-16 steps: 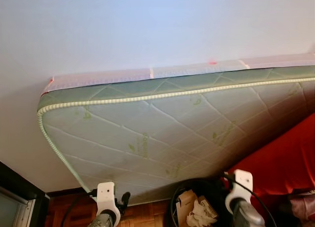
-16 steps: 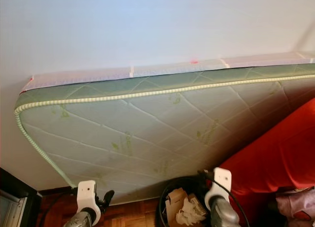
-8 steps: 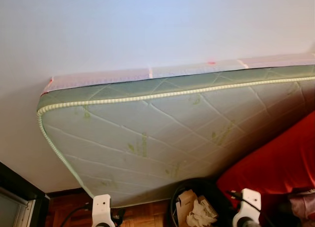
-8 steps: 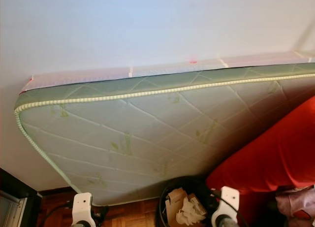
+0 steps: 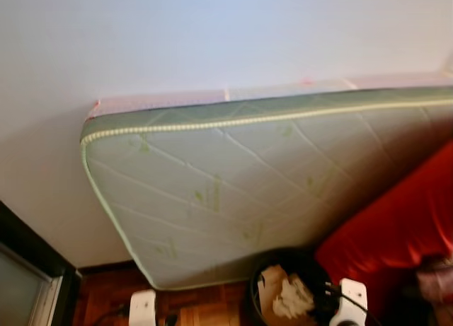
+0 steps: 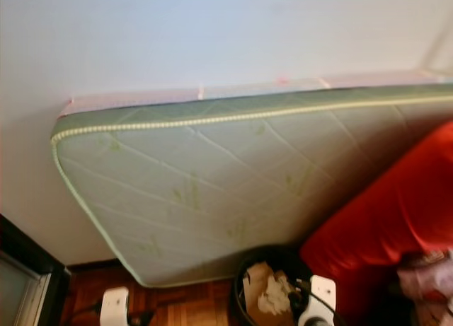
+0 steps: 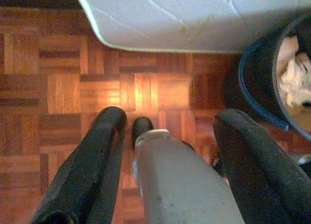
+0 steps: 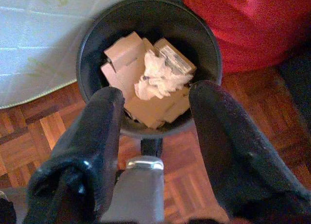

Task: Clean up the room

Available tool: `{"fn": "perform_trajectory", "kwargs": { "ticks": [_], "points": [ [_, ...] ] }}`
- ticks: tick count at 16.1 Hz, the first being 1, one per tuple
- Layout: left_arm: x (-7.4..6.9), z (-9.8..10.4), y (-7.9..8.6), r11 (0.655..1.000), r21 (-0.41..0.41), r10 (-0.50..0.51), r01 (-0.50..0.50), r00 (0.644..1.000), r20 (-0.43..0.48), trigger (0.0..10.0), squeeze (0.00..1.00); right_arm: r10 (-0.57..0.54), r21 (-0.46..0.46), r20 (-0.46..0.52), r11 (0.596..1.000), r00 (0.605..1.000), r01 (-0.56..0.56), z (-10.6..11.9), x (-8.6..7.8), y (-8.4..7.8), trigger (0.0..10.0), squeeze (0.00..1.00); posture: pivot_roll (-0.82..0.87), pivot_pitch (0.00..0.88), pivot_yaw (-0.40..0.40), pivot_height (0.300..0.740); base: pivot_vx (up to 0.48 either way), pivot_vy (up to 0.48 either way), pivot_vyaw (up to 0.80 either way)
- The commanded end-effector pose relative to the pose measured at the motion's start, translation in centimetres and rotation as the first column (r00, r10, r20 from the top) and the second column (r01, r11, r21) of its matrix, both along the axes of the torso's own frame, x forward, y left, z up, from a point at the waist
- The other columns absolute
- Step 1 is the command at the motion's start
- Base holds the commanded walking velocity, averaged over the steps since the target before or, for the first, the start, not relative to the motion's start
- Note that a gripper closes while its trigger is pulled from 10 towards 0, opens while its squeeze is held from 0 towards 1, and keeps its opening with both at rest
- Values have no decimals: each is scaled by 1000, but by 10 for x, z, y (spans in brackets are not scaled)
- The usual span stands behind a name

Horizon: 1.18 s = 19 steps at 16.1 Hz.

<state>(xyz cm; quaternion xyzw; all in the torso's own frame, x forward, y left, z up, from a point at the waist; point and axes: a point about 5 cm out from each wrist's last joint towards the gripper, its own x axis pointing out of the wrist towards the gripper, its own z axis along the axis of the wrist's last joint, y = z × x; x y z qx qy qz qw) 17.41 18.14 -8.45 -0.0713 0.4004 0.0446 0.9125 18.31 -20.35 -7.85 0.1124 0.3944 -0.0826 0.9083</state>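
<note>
Nearest the robot, above a reddish-brown parquet wood floor [image 7: 58, 88], both grippers are spread apart and hold nothing: the left gripper [image 7: 167, 131] hangs over bare floor, and the right gripper [image 8: 155, 105] hangs directly over a round black waste bin [image 8: 209, 54]. That bin holds 2 kinds of rubbish, brown cardboard scraps [image 8: 121, 51] and a crumpled white paper wad [image 8: 158, 78], so some tidying looks done. Just beside the bin, on the robot's right, lies a bright red fabric mass [image 5: 396, 227], possibly bedding, with a pinkish item [image 6: 425, 280] at its lower edge too blurred to name; these may be left to deal with. Behind the bin, a pale green quilted mattress [image 5: 233, 191] leans against the plain white wall [image 5: 212, 36]. How much of the room remains cannot be judged.
</note>
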Motion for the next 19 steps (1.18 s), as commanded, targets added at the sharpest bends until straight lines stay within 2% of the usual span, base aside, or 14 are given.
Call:
{"fn": "perform_trajectory", "kwargs": {
  "ticks": [1,2,3,4,5,7,12,13,14,16,19],
  "points": [
    [-2,-2,-6,1000,-5,-10,10,1000,-14,10000,0,-2,0,-26,1000,1000,2,-2,-5,-2,10000,0,123,4,-25,736,-247,0,0],
    [-2,-2,-7,1000,-6,-10,10,1000,-15,10000,0,0,2,-27,1000,1000,0,-3,-5,-2,10000,0,123,4,-25,736,-247,0,0],
    [-4,-2,0,1000,-2,-3,3,1000,-16,10000,0,7,3,-32,1000,999,-7,-3,-6,-2,10000,0,123,1,-26,736,-247,0,0],
    [-6,-1,9,1000,4,5,-5,1000,-15,10000,0,13,4,-35,1000,999,-12,-3,-6,-1,10000,0,121,0,-26,736,-247,0,0],
    [-7,1,27,1000,15,20,-20,1000,-14,10000,0,17,7,-36,1000,999,-17,-4,-7,0,10000,0,121,0,-25,736,-247,0,0],
    [-9,2,38,999,21,35,-35,999,-16,10000,0,18,6,-39,1000,999,-17,-4,-7,0,10000,0,118,0,-24,736,-247,0,0],
    [-9,-4,12,1000,10,17,-17,999,-47,10000,0,23,9,-48,1000,999,-23,-5,-9,0,10000,0,116,0,-28,736,-97,0,0],
    [-9,-4,12,1000,8,18,-18,999,-48,10000,0,23,9,-48,1000,999,-22,-5,-9,0,10000,0,117,0,-29,736,0,0,0],
    [-13,-3,24,999,16,33,-32,998,-53,10000,0,22,10,-50,1000,999,-21,-5,-9,0,10000,0,117,0,-30,736,0,0,0],
    [-15,-2,36,999,26,44,-42,998,-53,10000,0,26,7,-59,1000,998,-26,-6,-10,0,10000,0,115,0,-28,736,0,0,-353],
    [-4,0,19,1000,22,15,-15,1000,-27,10000,0,44,11,-68,999,997,-43,-6,-10,2,10000,0,114,0,-28,736,0,0,-796]
  ]
}}
